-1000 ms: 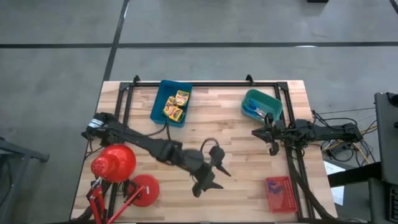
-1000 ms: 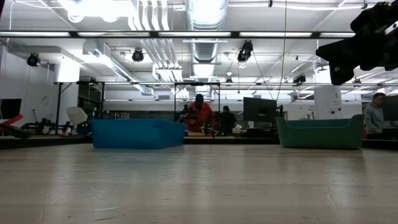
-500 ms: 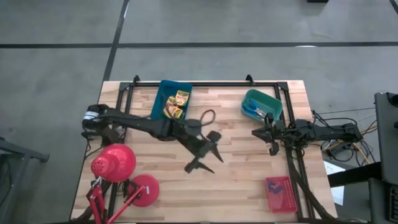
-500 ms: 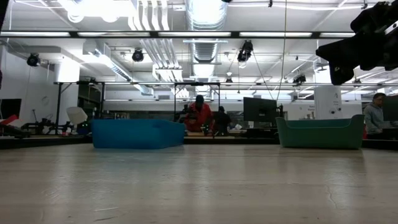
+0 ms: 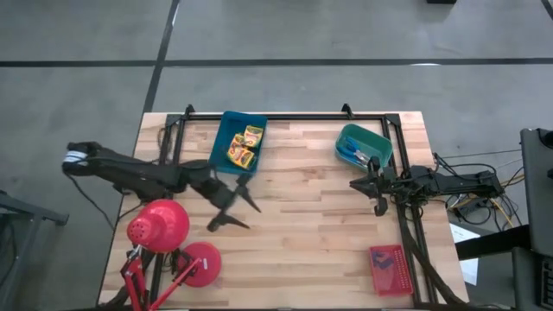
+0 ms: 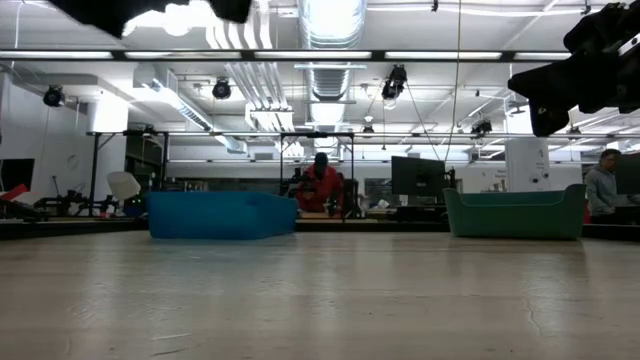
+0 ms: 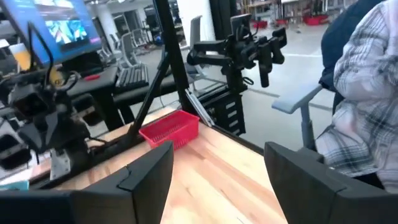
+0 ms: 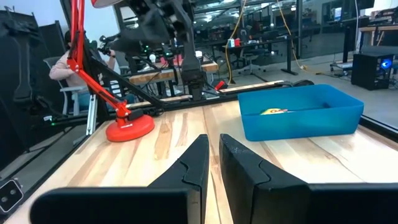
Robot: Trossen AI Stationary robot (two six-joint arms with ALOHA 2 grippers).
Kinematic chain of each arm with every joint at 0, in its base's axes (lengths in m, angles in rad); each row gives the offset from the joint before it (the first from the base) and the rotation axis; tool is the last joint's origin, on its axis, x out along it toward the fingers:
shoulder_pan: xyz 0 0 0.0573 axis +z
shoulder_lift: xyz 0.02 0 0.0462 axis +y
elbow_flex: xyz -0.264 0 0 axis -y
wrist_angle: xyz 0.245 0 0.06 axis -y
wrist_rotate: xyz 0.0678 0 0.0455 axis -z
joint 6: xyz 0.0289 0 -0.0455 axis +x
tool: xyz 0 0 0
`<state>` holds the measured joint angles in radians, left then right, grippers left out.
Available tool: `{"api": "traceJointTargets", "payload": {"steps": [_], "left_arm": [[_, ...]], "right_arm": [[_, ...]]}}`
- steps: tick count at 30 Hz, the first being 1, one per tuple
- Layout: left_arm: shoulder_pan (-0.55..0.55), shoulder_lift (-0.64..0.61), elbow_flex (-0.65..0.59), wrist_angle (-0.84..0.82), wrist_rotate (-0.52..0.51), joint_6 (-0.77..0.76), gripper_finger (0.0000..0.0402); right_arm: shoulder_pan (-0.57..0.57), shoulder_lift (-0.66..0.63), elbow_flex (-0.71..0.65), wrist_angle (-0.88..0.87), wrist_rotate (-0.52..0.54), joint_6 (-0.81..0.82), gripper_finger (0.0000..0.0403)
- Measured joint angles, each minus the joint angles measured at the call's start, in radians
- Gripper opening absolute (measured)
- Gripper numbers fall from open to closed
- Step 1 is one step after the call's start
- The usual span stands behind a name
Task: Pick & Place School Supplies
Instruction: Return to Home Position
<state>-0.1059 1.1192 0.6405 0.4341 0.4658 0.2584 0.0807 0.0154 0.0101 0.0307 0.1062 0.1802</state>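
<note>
Three yellow crayon boxes (image 5: 244, 145) lie in the blue tray (image 5: 226, 149) at the far middle-left; one also shows in the right wrist view (image 8: 273, 112). Blue-handled scissors (image 5: 354, 154) lie in the teal tray (image 5: 370, 138) at the far right. The red tray (image 5: 389, 269) at the near right holds small purple bits. My left gripper (image 5: 233, 211) is open and empty above the table, near side of the blue tray; it also shows in the left wrist view (image 7: 217, 180). My right gripper (image 5: 367, 187) is shut and empty just near of the teal tray; it also shows in the right wrist view (image 8: 214, 165).
A red desk lamp (image 5: 158, 226) with its round base (image 5: 200, 263) stands at the near left corner. A black frame (image 5: 285, 116) runs along the table's far and side edges. Bare wood lies between the two arms. A person in a plaid shirt (image 7: 367, 87) sits beyond the table.
My left gripper has drawn back from the near middle of the table toward the left edge and slightly toward the far edge, ending near the blue tray. It has stayed open and empty.
</note>
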Motion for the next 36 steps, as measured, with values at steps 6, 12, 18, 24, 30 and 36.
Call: {"api": "traceJointTargets", "payload": {"steps": [6, 12, 18, 24, 30, 36], "left_arm": [[0.000, -0.214, -0.232, 0.092, -0.015, -0.021, 0.0256], [0.000, -0.370, -0.457, 0.249, -0.324, -0.129, 0.0256], [0.000, -0.459, -0.617, 0.387, -0.384, -0.112, 0.0256], [0.001, -0.520, -0.622, 0.305, -0.381, -0.101, 0.0256], [0.003, -0.581, -0.631, 0.186, -0.389, -0.063, 0.0256], [0.008, -0.685, -0.632, 0.084, -0.390, -0.036, 0.0256]], "right_arm": [[0.000, 0.000, 0.000, 0.000, 0.000, 0.000, 0.0038], [0.000, 0.000, 0.000, 0.000, 0.000, 0.000, 0.0038], [0.000, 0.000, 0.000, 0.000, 0.000, 0.000, 0.0038], [0.000, 0.000, 0.000, 0.000, 0.000, 0.000, 0.0038], [0.000, 0.000, 0.000, 0.000, 0.000, 0.000, 0.0038], [0.000, 0.000, 0.000, 0.000, 0.000, 0.000, 0.0038]]}}
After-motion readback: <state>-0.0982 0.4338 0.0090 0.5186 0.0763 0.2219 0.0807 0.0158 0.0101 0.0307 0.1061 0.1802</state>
